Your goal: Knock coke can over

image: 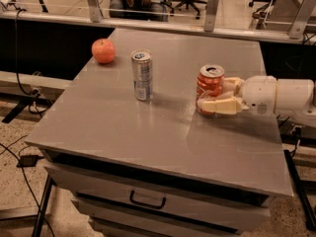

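Note:
The coke can [210, 84], red-orange with a silver top, stands upright on the grey table [148, 127] right of centre. My gripper [223, 96] reaches in from the right with its white arm. One cream finger lies across the can's lower front and the other sits behind the can, so the can is held between them.
A taller silver-blue can [142, 75] stands left of the coke can. A red apple [103, 51] sits near the far left corner. The table has drawers with a handle [147, 200] below. Rails and office chairs stand behind.

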Motion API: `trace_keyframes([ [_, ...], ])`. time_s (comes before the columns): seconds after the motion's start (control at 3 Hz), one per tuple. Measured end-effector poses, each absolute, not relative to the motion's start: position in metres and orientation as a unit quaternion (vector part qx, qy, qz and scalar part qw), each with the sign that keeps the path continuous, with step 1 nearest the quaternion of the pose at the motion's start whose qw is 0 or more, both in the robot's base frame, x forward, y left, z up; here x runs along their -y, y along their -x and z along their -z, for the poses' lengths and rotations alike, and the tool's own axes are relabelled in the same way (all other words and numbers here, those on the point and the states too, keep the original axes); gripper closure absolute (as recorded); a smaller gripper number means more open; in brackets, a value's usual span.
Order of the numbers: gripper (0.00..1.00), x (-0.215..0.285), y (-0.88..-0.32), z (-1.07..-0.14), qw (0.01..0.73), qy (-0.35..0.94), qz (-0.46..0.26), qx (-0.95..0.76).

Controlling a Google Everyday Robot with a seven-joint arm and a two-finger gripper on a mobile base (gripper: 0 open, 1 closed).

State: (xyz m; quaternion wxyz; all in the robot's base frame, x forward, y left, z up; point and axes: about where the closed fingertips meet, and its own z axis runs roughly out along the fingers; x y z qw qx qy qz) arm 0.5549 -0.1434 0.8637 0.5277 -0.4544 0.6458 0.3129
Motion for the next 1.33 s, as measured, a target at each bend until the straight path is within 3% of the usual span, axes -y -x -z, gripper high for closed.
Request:
trace_keyframes([
  [1.33,1.0,0.163,-0.547,-0.912,0.372,0.568,-0.12,-0.724],
])
